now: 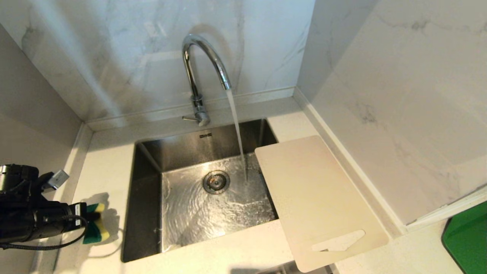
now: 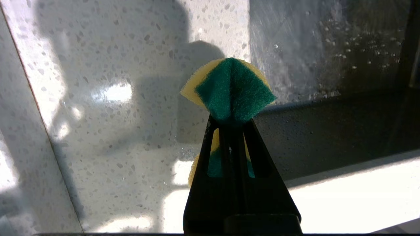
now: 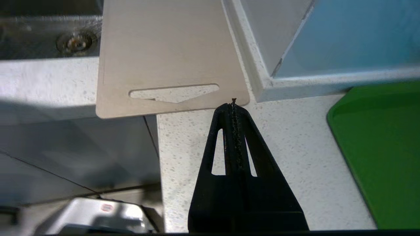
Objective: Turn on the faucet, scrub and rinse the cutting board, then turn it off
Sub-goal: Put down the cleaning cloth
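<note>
The chrome faucet (image 1: pixel 201 72) runs, its stream falling into the steel sink (image 1: pixel 148 190) near the drain. The pale beige cutting board (image 1: pixel 315 198) lies flat on the counter to the right of the sink, one long edge over the basin, its handle slot (image 1: pixel 338 241) nearest me. My left gripper (image 1: pixel 88 222) hovers over the counter left of the sink, shut on a folded green and yellow sponge (image 2: pixel 229 88). My right gripper (image 3: pixel 232 104) is shut and empty, well above the counter just short of the board (image 3: pixel 164 49), outside the head view.
A green tray-like item (image 1: pixel 468 239) with a rounded corner lies on the counter at the far right. Marble walls close the corner behind the faucet and along the right of the board. The counter's front edge (image 3: pixel 154 131) drops off beside the right gripper.
</note>
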Available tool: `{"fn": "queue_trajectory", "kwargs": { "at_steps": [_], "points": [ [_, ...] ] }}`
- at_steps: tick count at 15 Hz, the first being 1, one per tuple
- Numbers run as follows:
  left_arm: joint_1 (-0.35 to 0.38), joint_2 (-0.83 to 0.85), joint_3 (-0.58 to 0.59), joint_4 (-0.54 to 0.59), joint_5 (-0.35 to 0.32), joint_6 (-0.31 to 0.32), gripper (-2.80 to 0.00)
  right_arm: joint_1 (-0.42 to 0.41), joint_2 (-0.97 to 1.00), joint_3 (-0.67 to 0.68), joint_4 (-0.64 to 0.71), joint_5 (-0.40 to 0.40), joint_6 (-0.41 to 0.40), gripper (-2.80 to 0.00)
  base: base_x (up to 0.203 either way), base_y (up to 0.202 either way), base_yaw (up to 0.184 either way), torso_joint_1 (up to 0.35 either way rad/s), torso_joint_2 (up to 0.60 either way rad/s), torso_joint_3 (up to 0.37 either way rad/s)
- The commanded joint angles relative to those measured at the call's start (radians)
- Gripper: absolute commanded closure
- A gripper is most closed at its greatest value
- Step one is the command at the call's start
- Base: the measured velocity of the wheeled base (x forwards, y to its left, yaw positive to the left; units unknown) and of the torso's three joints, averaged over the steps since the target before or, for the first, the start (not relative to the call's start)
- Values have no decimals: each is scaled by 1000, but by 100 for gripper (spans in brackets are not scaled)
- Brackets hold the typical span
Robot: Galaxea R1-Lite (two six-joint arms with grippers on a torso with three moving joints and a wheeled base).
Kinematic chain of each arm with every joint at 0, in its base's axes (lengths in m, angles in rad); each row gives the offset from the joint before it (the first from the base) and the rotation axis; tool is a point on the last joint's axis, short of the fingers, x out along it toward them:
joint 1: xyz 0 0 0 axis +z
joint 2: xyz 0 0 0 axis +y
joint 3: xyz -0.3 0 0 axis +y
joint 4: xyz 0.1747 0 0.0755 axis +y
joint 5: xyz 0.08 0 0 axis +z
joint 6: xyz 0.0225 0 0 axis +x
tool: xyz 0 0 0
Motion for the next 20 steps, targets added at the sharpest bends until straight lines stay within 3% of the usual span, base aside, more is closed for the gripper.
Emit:
{"fn": "queue_trajectory", "kwargs": {
  "at_steps": [1, 4, 8, 11, 17, 20],
  "points": [
    [-1, 10, 11, -2, -2, 1, 0, 1, -13, 3, 0, -36, 114, 0, 0, 0, 0, 0, 0, 0],
    [-41, 16, 10, -2, 3, -5, 0, 1, -13, 2, 0, -39, 121, 0, 0, 0, 0, 0, 0, 0],
    [-34, 33, 0, -2, 16, 4, 0, 2, -13, 1, 0, -39, 121, 0, 0, 0, 0, 0, 0, 0],
    [-35, 48, -36, 10, 120, 28, 0, 2, -13, 2, 0, -39, 121, 0, 0, 0, 0, 0, 0, 0],
    [-37, 60, -65, 88, 128, 60, 0, 2, -13, 3, -1, -41, 122, 0, 0, 0, 0, 0, 0, 0],
    [-37, 57, -132, 200, 139, 78, 0, 2, -13, 3, -1, -39, 122, 0, 0, 0, 0, 0, 0, 0]
  ]
}}
